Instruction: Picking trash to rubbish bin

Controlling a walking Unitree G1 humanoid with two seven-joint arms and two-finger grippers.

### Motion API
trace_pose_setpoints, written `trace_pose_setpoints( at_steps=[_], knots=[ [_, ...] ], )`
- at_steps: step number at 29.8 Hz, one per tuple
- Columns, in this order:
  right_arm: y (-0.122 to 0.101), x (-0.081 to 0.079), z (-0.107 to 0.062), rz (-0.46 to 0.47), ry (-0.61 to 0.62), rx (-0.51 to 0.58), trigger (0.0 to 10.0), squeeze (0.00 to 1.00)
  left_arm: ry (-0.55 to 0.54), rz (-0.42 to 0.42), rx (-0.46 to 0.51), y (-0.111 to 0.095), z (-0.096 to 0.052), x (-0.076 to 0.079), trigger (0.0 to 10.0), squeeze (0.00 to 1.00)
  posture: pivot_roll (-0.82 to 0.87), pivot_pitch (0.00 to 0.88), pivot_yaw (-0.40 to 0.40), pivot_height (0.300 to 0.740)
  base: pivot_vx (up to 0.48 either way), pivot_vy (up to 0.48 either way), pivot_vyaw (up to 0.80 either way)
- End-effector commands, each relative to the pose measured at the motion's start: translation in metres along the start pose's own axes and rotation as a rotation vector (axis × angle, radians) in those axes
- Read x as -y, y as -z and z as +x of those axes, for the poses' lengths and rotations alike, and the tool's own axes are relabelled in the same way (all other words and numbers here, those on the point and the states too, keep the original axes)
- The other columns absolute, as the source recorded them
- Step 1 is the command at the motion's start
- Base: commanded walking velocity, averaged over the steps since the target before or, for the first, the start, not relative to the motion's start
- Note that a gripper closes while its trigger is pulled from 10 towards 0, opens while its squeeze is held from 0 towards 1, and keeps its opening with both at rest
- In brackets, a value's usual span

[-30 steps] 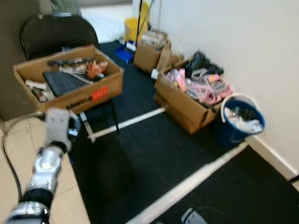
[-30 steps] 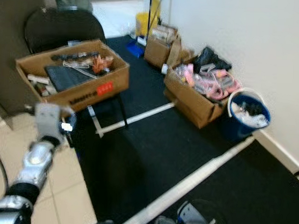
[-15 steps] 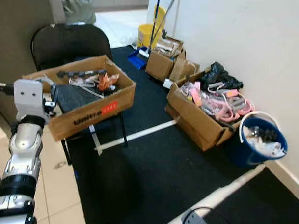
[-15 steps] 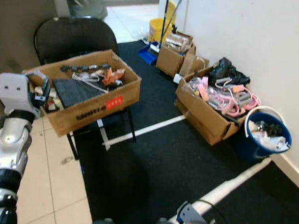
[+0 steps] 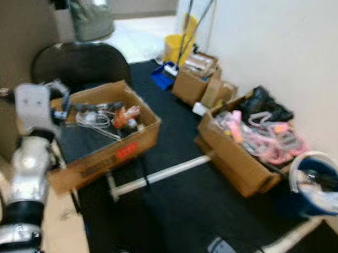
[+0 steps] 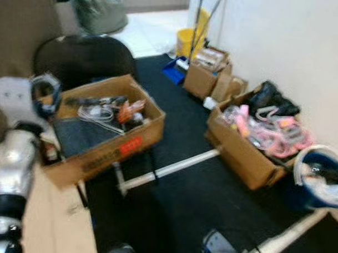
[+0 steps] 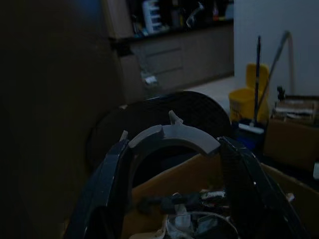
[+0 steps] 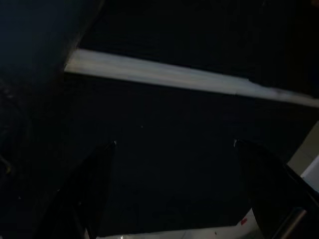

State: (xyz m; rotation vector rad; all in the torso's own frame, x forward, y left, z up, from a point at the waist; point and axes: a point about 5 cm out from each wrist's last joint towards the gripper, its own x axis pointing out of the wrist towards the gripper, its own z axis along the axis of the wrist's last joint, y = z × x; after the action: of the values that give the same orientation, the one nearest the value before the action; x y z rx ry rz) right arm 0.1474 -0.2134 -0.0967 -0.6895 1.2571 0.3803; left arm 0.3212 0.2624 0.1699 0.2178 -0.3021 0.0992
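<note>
Two grippers were recorded. The left gripper [image 7: 172, 199] was raised at the left end of a cardboard box [image 5: 105, 132], its black fingers [image 7: 112, 194] spread wide apart with a grey curved piece held between them. The right gripper [image 8: 174, 199] hung low over black carpet [image 5: 178, 188], its fingers also set wide but empty, with a pale strip [image 8: 189, 79] crossing the dark floor beyond them.

One cardboard box, resting on a black chair [image 5: 77, 59], bore a red label [image 5: 126, 151] on its front wall. Contents: a dark flat pad [image 6: 82, 135], loose white cables [image 5: 94, 119], an orange scrap [image 5: 125, 115] and a long dark item [image 6: 95, 101] near the back wall.

One second box [image 5: 240, 157] stood on the carpet against the white wall [image 5: 283, 47], holding pink items [image 5: 263, 142] and a black bundle [image 5: 264, 102] at its far end.

One blue bucket [image 5: 316, 190] with a white rim stood just beside that box, against the wall, with pale rubbish [image 5: 322, 195] inside it.

Several smaller boxes [image 5: 195, 77] stood farther along the wall, next to a yellow mop bucket [image 5: 177, 46] with handles leaning up from it, and a blue dustpan [image 5: 161, 76] on the carpet.

One white stripe [image 5: 162, 173] ran across the carpet below the chair. The head views were blurred.
</note>
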Motion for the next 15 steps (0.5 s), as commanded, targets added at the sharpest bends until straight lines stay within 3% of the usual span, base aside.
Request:
trace_pose_setpoints(
  at_steps=[1, 3, 6, 7, 15],
  knots=[
    [0.009, 0.001, 0.0, 0.006, 0.003, -0.028, 10.0, 0.0, -0.005, 0.0, -0.034, 0.004, 0.0, -0.005, 10.0, 0.0, 0.06, 0.066, -0.018, 0.74, 0.48, 0.0, 0.0],
    [0.008, 0.001, 0.0, 0.006, 0.003, -0.028, 10.0, 0.0, -0.01, -0.003, -0.043, 0.006, 0.0, -0.006, 10.0, 0.0, 0.06, 0.066, -0.018, 0.74, 0.48, 0.0, 0.0],
    [0.008, 0.002, 0.0, 0.009, 0.004, -0.027, 10.0, 0.0, -0.048, -0.083, -0.11, 0.015, 0.0, -0.011, 10.0, 0.0, 0.06, 0.064, -0.016, 0.74, 0.361, 0.0, 0.0],
    [0.008, 0.001, 0.0, 0.01, 0.004, -0.027, 10.0, 0.0, -0.053, -0.122, -0.143, 0.02, -0.002, -0.01, 10.0, 1.0, 0.05, 0.063, -0.015, 0.74, 0.0, 0.0, 0.0],
    [0.007, 0.001, 0.0, 0.011, 0.004, -0.028, 10.0, 0.0, -0.054, -0.236, -0.243, 0.042, -0.011, 0.004, 10.0, 1.0, 0.05, 0.062, -0.015, 0.74, 0.0, 0.0, 0.0]
  ],
)
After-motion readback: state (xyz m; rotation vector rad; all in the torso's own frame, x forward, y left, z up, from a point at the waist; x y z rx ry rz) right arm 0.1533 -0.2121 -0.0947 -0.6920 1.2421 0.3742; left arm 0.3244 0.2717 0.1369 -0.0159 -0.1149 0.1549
